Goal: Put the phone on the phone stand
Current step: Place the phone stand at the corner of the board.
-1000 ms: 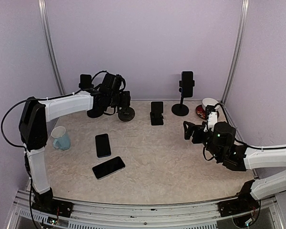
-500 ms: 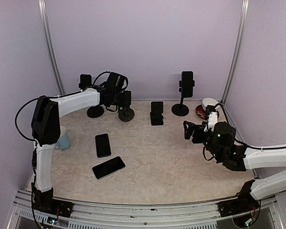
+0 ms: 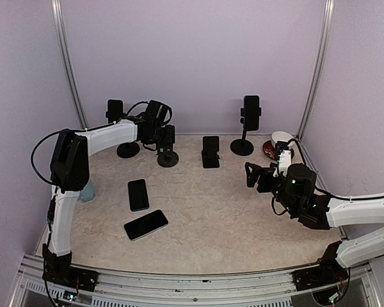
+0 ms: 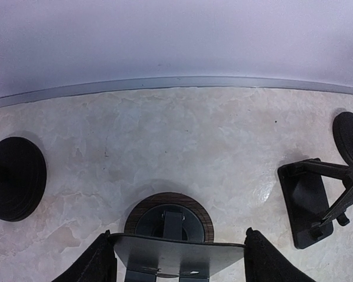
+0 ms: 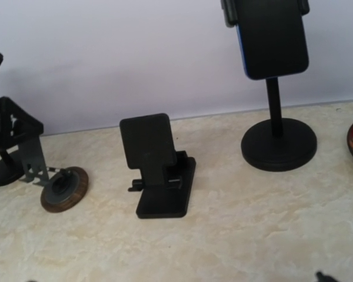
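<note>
Two dark phones lie flat on the table's left half, one (image 3: 138,194) above the other (image 3: 146,224). My left gripper (image 3: 164,137) (image 4: 179,255) is at the back, shut on the grey tilted plate of a phone stand (image 4: 170,218) with a round wooden base (image 3: 168,158) (image 5: 63,188); a finger (image 4: 100,261) presses each side edge. A black folding phone stand (image 3: 210,151) (image 5: 159,164) stands bare at the back centre. My right gripper (image 3: 253,174) hovers open right of centre, holding nothing and facing that stand.
A pole stand (image 3: 244,146) holding a phone (image 5: 270,35) is at the back right, and another loaded pole stand (image 3: 118,115) at the back left. A mug (image 3: 87,190) sits by the left arm. A red bowl (image 3: 270,150) lies at the right wall.
The left arm has swung inward and pulled the round-based stand slightly nearer, still gripping it. The right arm has barely moved.
</note>
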You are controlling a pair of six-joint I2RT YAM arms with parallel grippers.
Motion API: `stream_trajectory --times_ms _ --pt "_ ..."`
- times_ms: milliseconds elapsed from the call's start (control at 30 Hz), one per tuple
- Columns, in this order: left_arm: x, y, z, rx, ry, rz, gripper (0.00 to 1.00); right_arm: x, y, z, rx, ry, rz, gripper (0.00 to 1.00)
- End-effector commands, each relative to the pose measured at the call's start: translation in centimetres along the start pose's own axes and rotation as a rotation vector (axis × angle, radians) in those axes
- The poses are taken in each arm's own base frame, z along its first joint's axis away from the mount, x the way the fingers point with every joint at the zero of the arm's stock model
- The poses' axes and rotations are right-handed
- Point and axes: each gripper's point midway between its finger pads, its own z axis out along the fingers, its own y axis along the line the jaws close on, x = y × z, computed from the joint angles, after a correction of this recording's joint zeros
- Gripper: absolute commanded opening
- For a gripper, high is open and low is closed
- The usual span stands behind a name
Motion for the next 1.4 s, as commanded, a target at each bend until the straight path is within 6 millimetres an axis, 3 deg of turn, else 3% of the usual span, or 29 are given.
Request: stream_trajectory --times_ms 0,100,700,1000,1200,1367 --pt "-1.1 0.4 0.4 -0.011 -0.017 -0.039 0.51 0.2 0.0 0.3 -0.011 0.003 0.008 1.00" --pt "-1.2 0.6 0.5 -0.018 -0.020 -0.068 0.53 0.2 0.1 0.3 -0.011 0.005 0.006 1.00" --pt "-0.8 0.5 1.2 -0.013 -0.009 -0.092 0.85 0.3 0.2 0.3 -0.020 0.008 0.003 1.00" --pt "-1.8 0.0 -0.6 0.022 -0.036 -0.117 0.98 0.3 0.4 0.4 -0.027 0.013 0.001 1.00" --pt "-1.1 -1.0 -2.1 0.137 -0.075 -0.109 0.99 0.4 0.5 0.4 -0.031 0.015 0.003 1.00" --pt "0.1 -0.9 -1.6 0.186 -0.068 -0.094 0.99 0.4 0.6 0.5 -0.035 0.017 0.005 1.00"
